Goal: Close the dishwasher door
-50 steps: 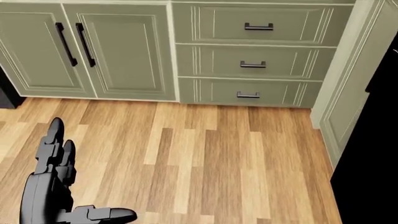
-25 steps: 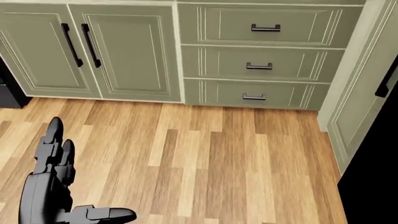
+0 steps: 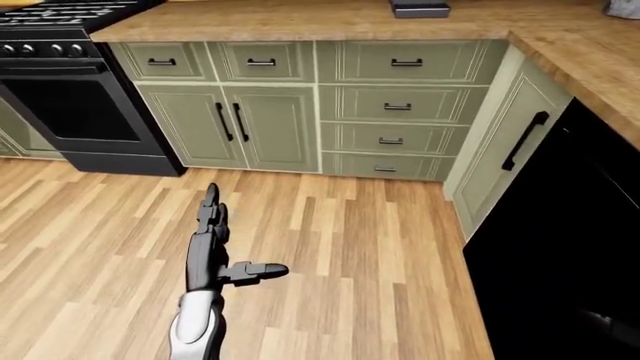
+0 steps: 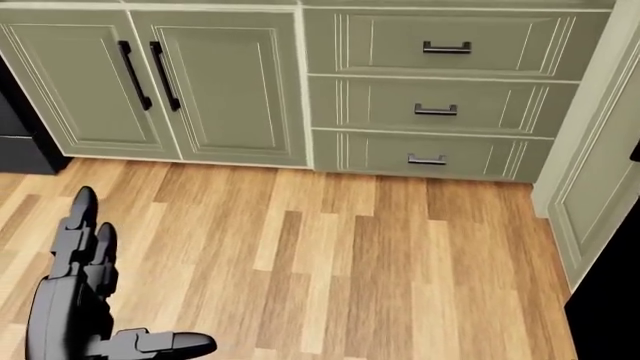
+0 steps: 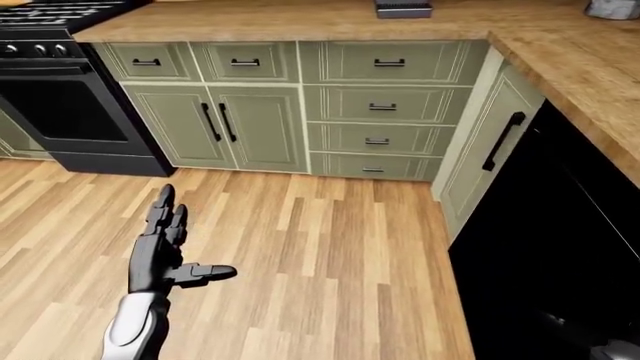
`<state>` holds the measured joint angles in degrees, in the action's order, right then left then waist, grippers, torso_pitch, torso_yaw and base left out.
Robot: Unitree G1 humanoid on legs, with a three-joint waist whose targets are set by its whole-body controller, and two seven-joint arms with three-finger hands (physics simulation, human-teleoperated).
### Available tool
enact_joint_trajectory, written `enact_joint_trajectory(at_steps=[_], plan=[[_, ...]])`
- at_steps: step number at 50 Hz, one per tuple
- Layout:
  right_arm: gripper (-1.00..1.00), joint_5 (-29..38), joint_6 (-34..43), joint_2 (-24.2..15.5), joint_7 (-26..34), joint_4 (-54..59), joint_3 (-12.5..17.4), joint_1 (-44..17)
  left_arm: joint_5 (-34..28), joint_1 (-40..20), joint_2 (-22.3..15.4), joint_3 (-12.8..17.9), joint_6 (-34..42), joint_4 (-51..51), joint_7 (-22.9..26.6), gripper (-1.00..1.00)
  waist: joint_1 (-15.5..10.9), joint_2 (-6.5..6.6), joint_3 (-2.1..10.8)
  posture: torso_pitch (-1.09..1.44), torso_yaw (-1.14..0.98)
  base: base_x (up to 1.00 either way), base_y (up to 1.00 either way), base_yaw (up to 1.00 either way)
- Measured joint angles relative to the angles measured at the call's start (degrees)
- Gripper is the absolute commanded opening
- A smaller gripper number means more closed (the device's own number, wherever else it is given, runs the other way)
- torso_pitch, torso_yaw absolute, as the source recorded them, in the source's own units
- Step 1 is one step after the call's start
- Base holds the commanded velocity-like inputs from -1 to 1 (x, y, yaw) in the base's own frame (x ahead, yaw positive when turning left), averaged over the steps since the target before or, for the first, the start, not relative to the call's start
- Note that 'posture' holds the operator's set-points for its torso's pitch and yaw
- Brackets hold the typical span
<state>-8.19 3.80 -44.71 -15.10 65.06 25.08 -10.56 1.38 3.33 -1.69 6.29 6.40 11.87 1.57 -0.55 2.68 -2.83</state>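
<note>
A: Checking the left hand (image 3: pixel 215 251): fingers straight, thumb out sideways, holding nothing, hanging over the wood floor (image 3: pixel 330 247).

B: Right hand?

A: Partly in the right-eye view, lower right corner.

B: Dishwasher (image 3: pixel 560 247)?

A: Black mass at the right edge of the eye views, under the wooden surface (image 3: pixel 590 52) (door position unreadable in the dark). Green cabinets (image 3: pixel 265 127) above, stove (image 3: pixel 70 97) top left.

Left hand (image 3: pixel 213 251) sits lower left in the left-eye view. Fingers (image 3: pixel 210 214) extended, thumb splayed right; nothing held.
</note>
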Motion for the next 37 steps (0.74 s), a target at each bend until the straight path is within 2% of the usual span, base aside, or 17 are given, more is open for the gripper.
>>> enact_joint_trajectory(at_steps=[12, 37], plan=[[1.00, -0.8, 1.2, -0.7, 0.2, -1.3, 2.2, 1.8, 0.0, -0.2, 0.0, 0.0, 0.2, 0.0, -0.1, 1.00, 0.5, 0.35, -0.07, 0.00, 0.00, 0.00, 0.00, 0.00], [1.00, -2.0, 2.6, -1.0, -0.7, -2.7, 3.9, 3.5, 0.3, -0.4, -0.1, 0.4, 0.3, -0.1, 0.0, 1.00, 0.0, 0.66, -0.26, 0.00, 0.00, 0.00, 0.00, 0.00]])
